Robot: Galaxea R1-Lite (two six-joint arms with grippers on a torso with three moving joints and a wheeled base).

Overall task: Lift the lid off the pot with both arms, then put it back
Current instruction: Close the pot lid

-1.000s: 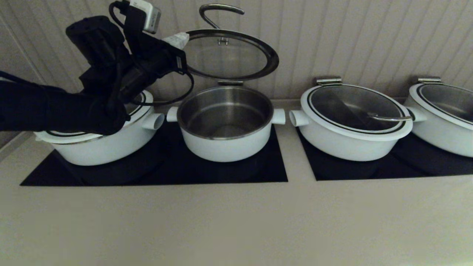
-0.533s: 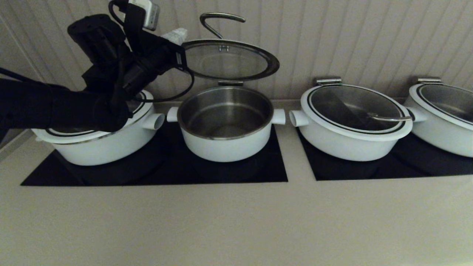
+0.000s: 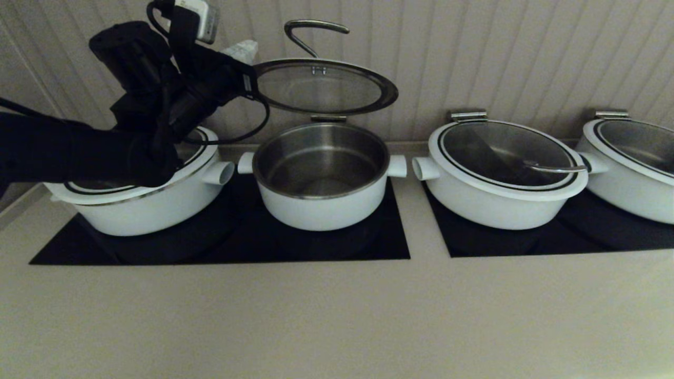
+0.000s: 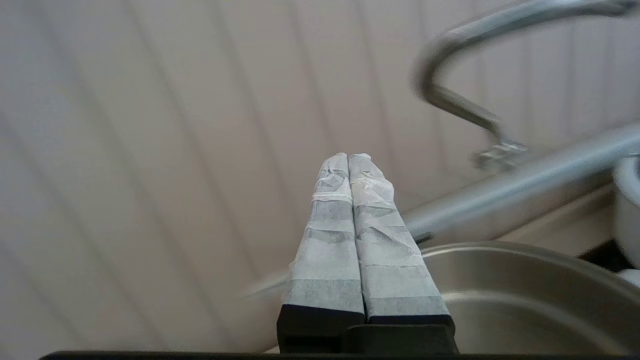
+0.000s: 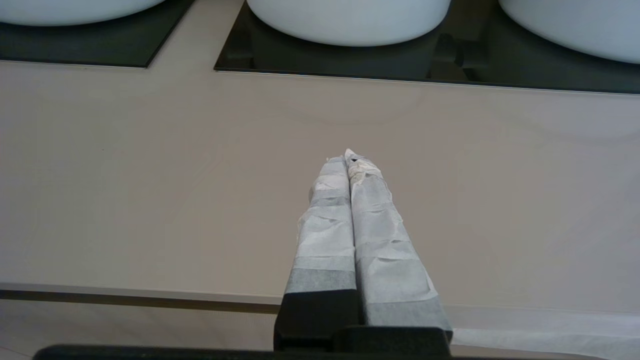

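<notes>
The pot (image 3: 321, 202) stands open on the black cooktop, steel inside showing, white stub handles at both sides. The lid (image 3: 321, 87) hangs raised above it, hinged at the back, its steel wire handle (image 3: 310, 29) pointing up. My left gripper (image 3: 239, 51) is shut and empty, high up just beside the lid's left edge. In the left wrist view the shut gripper (image 4: 348, 157) has the lid's rim (image 4: 525, 182) and the pot's steel rim (image 4: 525, 280) just beyond it. My right gripper (image 5: 347, 156) is shut and empty, low over the counter's front edge, out of the head view.
A wider lidded white pot (image 3: 142, 210) sits under my left arm. Two more wide lidded pots (image 3: 500, 202) (image 3: 632, 173) stand at the right on a second black panel (image 3: 526, 242). A ribbed wall is close behind. Beige counter (image 3: 337, 316) spreads in front.
The lid has tilted down flatter over the pot. My left gripper has drawn a little to the left, away from the lid's edge, still shut.
</notes>
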